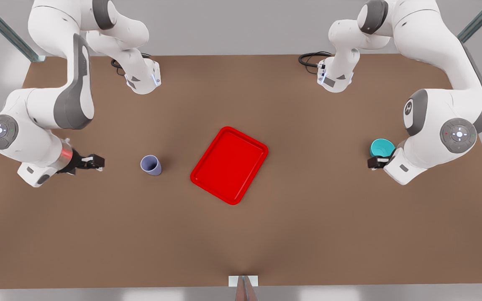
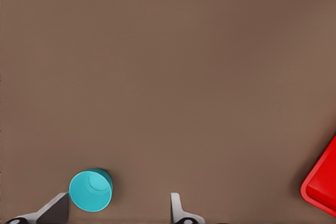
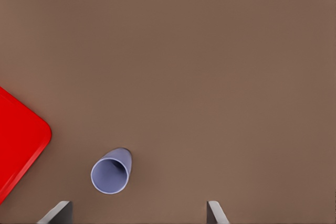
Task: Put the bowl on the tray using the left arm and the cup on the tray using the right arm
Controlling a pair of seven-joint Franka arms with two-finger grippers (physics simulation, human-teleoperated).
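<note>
The teal bowl (image 1: 382, 147) is seen on the brown table (image 1: 241, 234) at the front view's right, just beside the spread, empty left gripper (image 1: 375, 163). The lavender cup (image 1: 151, 165) stands left of the central red tray (image 1: 229, 164), apart from the right gripper (image 1: 97, 162), which is open and holds nothing.

A bare simulated robot lab: plain brown rectangular counter (image 1: 241, 234), two white jointed arms (image 1: 52, 108), grey walls.
</note>
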